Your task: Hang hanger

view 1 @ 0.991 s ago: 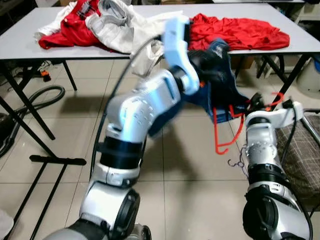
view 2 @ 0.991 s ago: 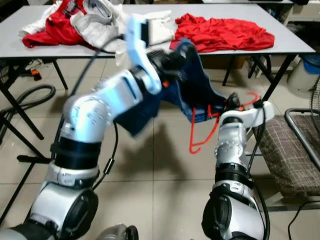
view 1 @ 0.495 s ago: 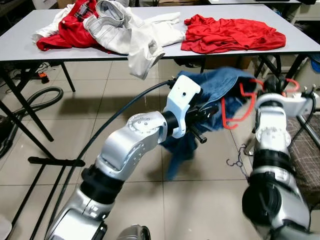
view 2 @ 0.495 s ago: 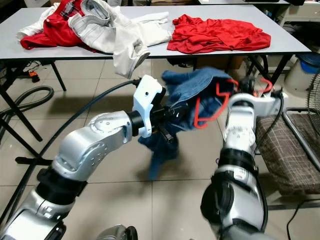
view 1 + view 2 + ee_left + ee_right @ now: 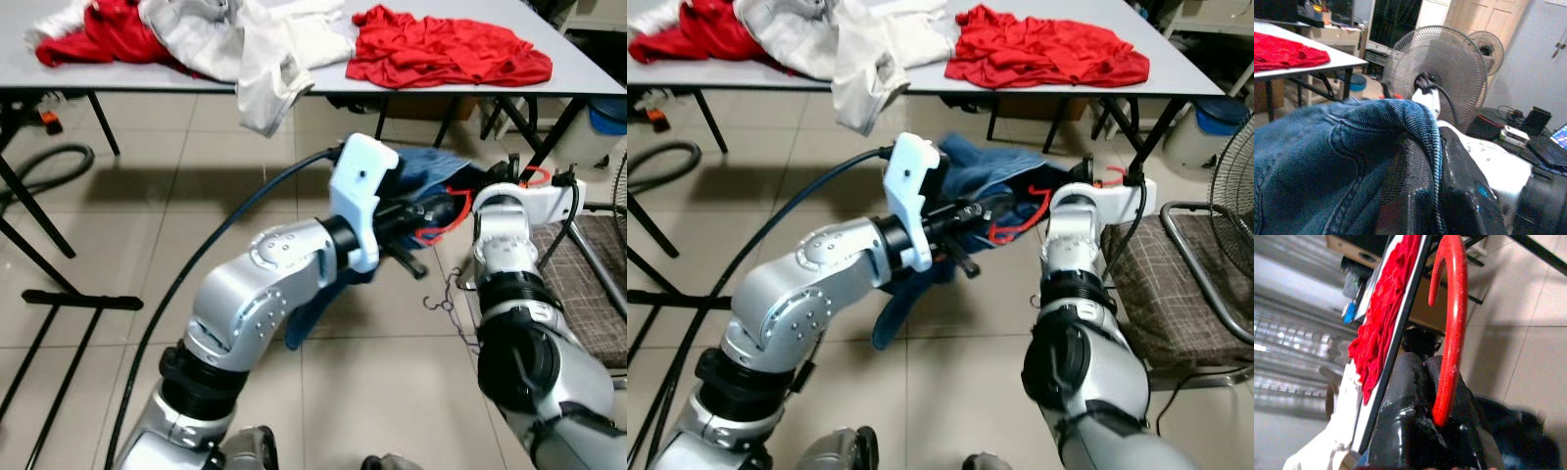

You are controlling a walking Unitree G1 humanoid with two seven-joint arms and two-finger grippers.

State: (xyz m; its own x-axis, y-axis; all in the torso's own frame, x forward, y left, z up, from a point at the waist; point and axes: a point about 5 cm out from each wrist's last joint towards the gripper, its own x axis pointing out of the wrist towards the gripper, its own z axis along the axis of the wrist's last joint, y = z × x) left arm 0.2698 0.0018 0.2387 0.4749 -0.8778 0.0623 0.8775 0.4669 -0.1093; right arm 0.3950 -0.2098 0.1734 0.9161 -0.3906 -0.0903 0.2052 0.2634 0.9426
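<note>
A red plastic hanger (image 5: 438, 223) carries a blue denim garment (image 5: 431, 164) at mid-height in front of me, below the table's front edge. My right gripper (image 5: 1430, 367) is shut on the hanger's stem just under its red hook (image 5: 1449, 308); the hook (image 5: 535, 176) pokes out beside the right wrist. My left arm reaches across, and its gripper (image 5: 416, 211) is shut on a fold of the denim (image 5: 1415, 122), close to the hanger. The rest of the garment hangs down behind the left forearm, partly hidden.
A grey table (image 5: 578, 73) beyond holds a red shirt (image 5: 441, 49), a white garment (image 5: 255, 49) hanging over its edge and another red garment (image 5: 88, 29). A checked chair (image 5: 598, 284) and a fan (image 5: 1225, 166) stand right. A black rack foot (image 5: 83, 299) lies left.
The hanger and denim have come down and tipped flatter, bunched closer between the two grippers. The whole picture has shifted too, so the camera moved.
</note>
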